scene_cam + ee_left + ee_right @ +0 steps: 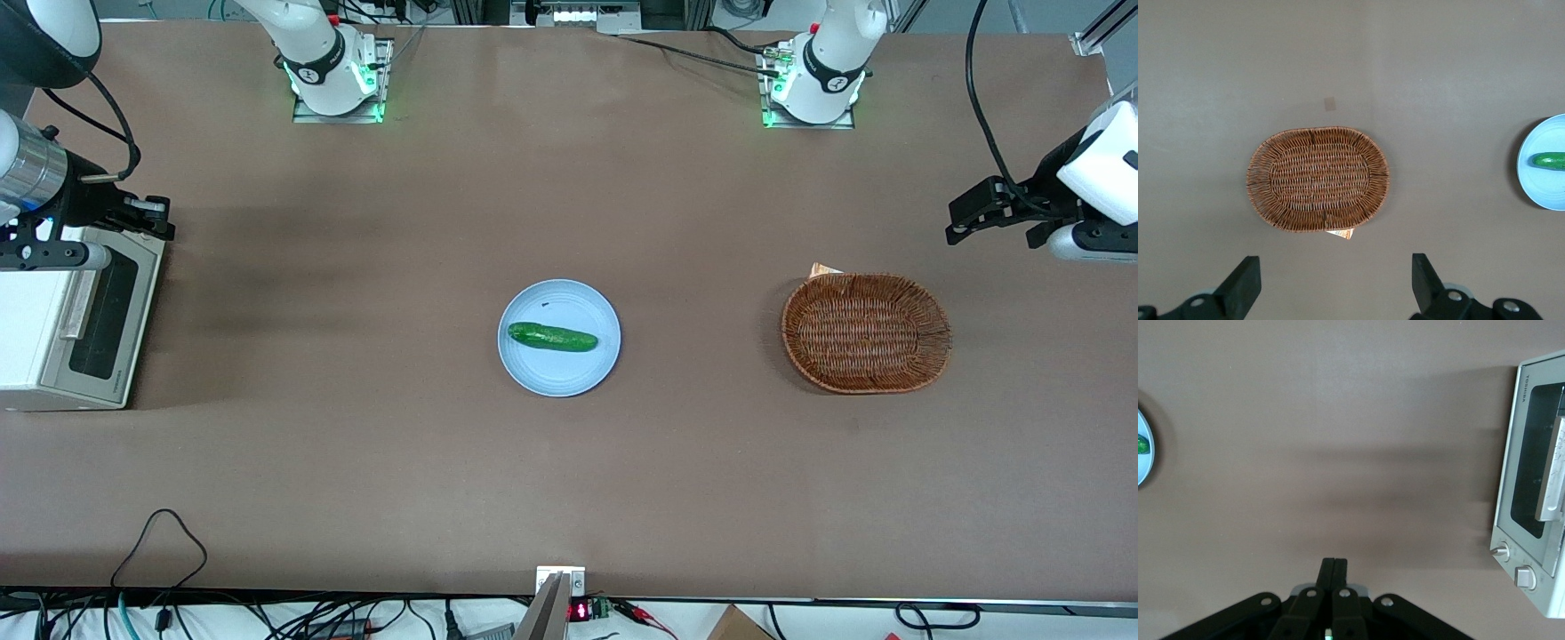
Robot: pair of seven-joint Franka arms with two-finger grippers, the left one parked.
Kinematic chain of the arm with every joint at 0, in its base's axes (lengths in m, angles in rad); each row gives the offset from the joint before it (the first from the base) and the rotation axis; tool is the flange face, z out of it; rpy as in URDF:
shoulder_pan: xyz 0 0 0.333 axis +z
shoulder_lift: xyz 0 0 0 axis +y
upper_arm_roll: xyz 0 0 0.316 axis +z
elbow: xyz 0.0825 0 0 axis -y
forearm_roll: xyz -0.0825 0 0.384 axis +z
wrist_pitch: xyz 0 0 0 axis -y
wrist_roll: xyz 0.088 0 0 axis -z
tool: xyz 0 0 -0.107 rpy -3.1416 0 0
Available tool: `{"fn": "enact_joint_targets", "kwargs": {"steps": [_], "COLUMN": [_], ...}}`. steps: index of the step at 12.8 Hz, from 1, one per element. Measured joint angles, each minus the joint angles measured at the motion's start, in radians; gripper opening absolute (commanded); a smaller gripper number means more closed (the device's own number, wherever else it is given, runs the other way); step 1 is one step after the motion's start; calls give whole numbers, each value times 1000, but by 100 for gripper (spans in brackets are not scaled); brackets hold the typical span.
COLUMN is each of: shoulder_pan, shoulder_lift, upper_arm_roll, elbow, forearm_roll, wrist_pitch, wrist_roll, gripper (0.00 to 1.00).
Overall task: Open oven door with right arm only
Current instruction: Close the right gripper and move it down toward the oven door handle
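The white oven [31, 333] stands at the working arm's end of the table, and the oven door [105, 322] is closed, its dark window and silver bar handle [75, 307] facing the table's middle. The right arm [31, 169] hangs over the oven's end farthest from the front camera. Its black gripper [165, 228] is shut on nothing, just above that end of the door and pointing almost straight down. In the right wrist view the gripper [1334, 564] has its fingers pressed together over bare table. The oven door [1533, 487], its handle [1555, 470] and two knobs [1500, 552] show there too.
A light blue plate [569, 373] holding a green cucumber [552, 337] sits mid-table. A brown wicker basket [866, 332] lies toward the parked arm's end. Loose cables [160, 533] run along the table edge nearest the front camera.
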Motion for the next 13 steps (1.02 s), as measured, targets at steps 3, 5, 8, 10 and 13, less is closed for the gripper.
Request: {"fn": "enact_joint_targets", "kwargs": {"steps": [3,5,8,10,13], "shoulder_pan": [0,1,4,14,53], "shoulder_lift": [0,0,8,30,75], "upper_arm_roll": [0,1,5,8,12], "elbow": [1,3,3,3,-13], "forearm_roll": [-11,-61,-153,-247,-435], "wrist_pitch": [-31,-70,-111,-123,-127], "wrist_roll": [0,0,38,54,82], "gripper": [1,1,1,0,0]}}
